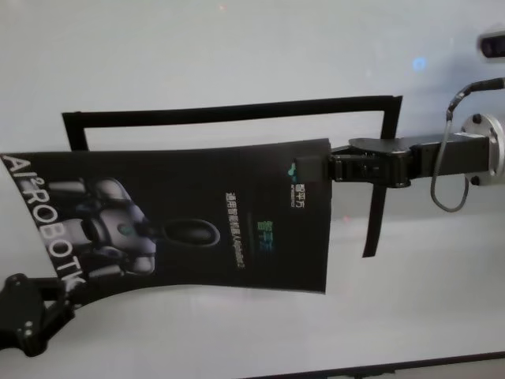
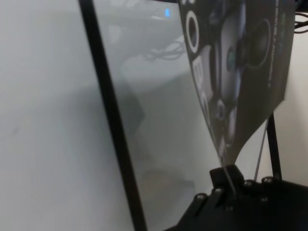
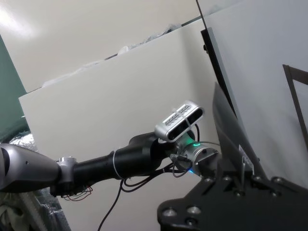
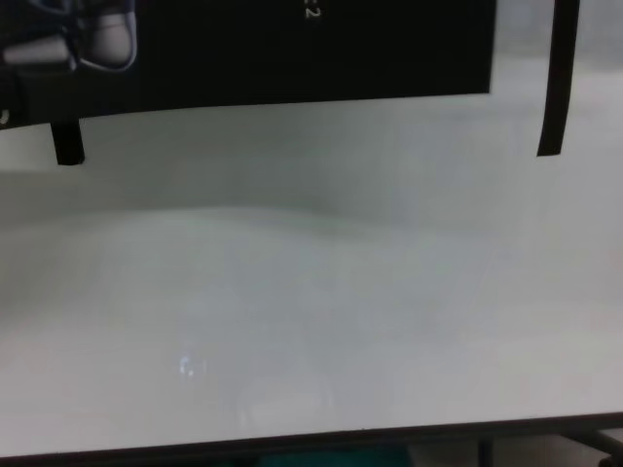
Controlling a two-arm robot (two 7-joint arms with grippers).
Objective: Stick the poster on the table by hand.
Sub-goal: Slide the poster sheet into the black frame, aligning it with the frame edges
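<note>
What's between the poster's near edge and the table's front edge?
Nothing: in the chest view, the stretch from the poster down to the table front edge is bare white tabletop.

One poster [image 1: 197,213], black and glossy, over the white table [image 1: 237,55]. One table. Three black tape strips [image 1: 237,113] forming an open frame: one along the far side, one down the left end, one down the right end. Two grippers: left gripper [image 1: 35,312] at the poster's near left corner, right gripper [image 1: 335,167] at its right edge.
</note>
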